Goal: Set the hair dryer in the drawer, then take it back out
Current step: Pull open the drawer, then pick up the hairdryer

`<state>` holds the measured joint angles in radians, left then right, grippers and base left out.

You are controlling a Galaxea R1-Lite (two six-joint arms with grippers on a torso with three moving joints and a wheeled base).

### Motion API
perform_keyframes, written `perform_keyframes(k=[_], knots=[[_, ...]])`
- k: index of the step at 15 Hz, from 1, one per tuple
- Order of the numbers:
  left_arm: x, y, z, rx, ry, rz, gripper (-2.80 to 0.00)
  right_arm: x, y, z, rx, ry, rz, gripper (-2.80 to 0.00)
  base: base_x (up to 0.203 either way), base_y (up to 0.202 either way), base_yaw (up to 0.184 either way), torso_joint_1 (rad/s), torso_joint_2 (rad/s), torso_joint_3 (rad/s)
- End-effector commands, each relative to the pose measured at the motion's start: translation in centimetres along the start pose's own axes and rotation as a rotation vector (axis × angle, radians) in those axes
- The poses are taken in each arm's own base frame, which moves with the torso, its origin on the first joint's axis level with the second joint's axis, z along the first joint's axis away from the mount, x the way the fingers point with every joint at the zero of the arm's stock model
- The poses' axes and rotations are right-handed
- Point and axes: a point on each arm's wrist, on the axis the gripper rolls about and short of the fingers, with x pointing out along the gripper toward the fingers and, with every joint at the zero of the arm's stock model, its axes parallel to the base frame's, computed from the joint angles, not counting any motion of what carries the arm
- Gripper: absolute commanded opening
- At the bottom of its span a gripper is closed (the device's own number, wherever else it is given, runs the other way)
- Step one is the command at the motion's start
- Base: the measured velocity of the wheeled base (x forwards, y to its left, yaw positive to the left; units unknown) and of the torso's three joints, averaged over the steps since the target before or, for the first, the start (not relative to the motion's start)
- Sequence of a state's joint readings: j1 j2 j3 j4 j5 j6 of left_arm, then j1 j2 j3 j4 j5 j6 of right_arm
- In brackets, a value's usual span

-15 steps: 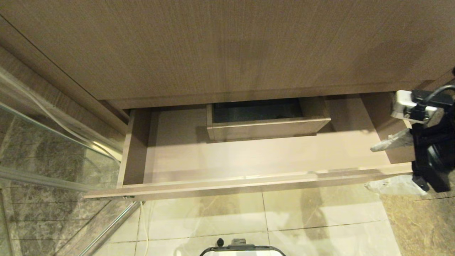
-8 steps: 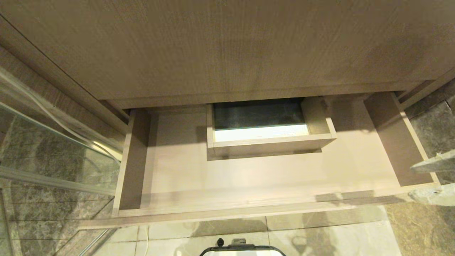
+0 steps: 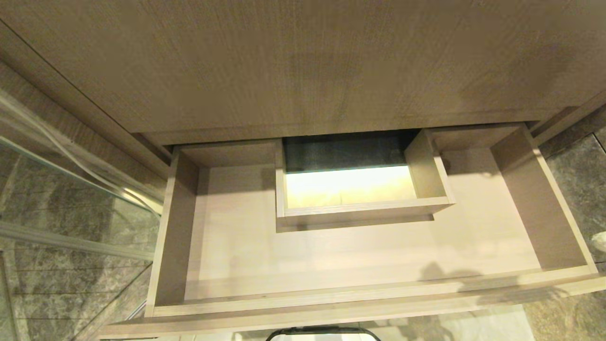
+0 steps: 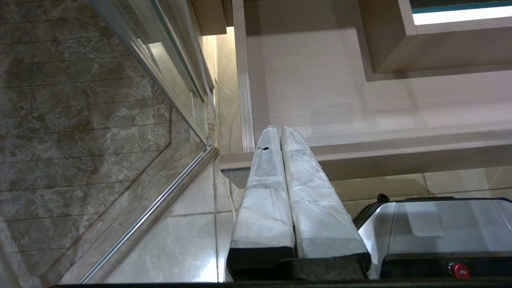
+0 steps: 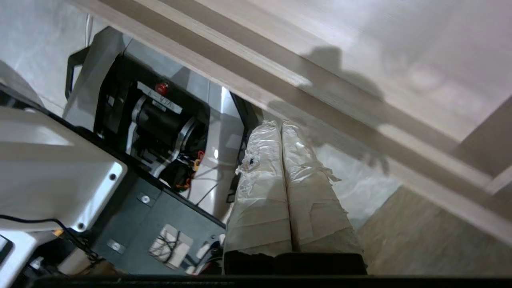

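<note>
- Since a second ago the drawer has come further out from under the wood panel, and my right tool has left the head view.
- My right tool is pressed shut on nothing, just outside the drawer's front.
- My left tool is shut too, empty, near the drawer's front left corner.
- No hair dryer shows in the drawer.

Open light-wood drawer, its bare floor wrapping a boxed cut-out at twelve o'clock; pale tiled floor lies beneath.
</note>
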<state>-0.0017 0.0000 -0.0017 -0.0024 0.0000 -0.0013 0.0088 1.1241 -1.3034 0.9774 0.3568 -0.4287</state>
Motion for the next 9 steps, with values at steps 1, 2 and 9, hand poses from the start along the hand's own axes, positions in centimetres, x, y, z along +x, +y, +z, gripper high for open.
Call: perform_keyframes(k=[1,2,9], knots=[[0.0,0.0,0.0,0.0,0.001,0.0,-2.8,-1.3,0.9,-1.2,0.048,-0.037,-0.027,-2.8,0.0,0.0,0.0,0.0,0.0,0.0],[0.0,0.0,0.0,0.0,0.001,0.0,-2.8,-1.8,1.3,-1.6,0.078,-0.051,-0.041,-2.8,0.0,0.0,0.0,0.0,0.0,0.0],[0.0,0.0,0.0,0.0,0.001,0.0,-2.8,-1.9,2.7,-6.2,0.183,-0.189,-0.405,-2.8,0.0,0.0,0.0,0.0,0.0,0.0]])
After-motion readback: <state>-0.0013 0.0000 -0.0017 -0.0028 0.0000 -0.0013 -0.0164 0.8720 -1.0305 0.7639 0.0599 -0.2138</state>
